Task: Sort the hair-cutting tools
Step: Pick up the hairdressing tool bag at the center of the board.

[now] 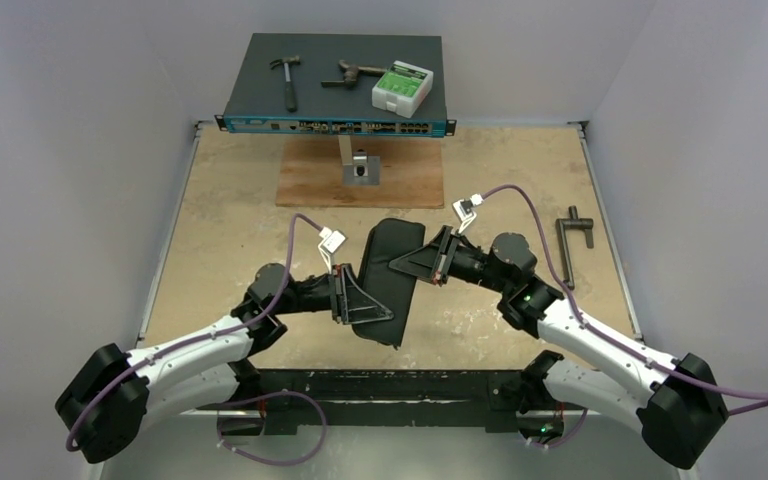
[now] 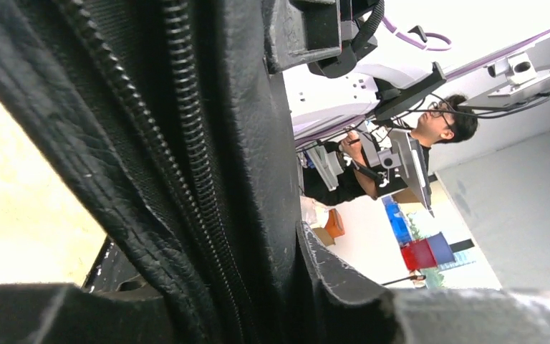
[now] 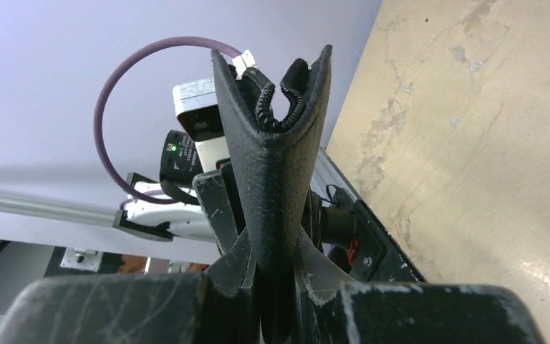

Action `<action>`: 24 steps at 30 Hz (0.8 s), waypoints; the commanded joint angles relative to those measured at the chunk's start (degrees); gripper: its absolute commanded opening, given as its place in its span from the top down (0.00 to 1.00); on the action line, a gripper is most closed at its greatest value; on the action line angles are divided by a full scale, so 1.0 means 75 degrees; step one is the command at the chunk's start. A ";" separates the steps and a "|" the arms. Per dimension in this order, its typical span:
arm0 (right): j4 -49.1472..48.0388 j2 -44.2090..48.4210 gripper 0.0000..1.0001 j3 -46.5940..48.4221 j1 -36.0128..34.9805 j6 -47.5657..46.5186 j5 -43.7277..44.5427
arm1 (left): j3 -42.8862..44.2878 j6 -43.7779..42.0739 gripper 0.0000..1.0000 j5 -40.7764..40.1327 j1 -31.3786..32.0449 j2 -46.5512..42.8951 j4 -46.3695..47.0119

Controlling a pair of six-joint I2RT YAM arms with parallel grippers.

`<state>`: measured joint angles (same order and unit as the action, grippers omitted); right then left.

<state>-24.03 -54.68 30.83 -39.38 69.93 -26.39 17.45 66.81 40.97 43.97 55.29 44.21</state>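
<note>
The left gripper point(image 1: 352, 298) and right gripper point(image 1: 430, 258) both clamp the pouch point(image 1: 385, 285), one at its near end and one at its far end. No hair tools show outside the pouch. I'd guess they're inside, with only closing left.

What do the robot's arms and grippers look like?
The left arm and right arm match: white shells between black joint housings. A purple cable runs to a white connector at each wrist. The left gripper and right gripper are black, with scuffed fingers. A green light shows on the right arm.
</note>
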 commanded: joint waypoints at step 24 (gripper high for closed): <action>-0.2931 -0.0906 0.41 -0.0115 -0.0323 -0.0086 -0.1650 | 0.0229 0.1047 1.00 0.0408 0.0128 0.1093 0.3623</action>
<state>-41.10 -60.86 27.09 -40.18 70.24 -35.88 16.91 71.46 42.54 44.75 61.25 58.02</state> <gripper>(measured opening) 0.621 0.323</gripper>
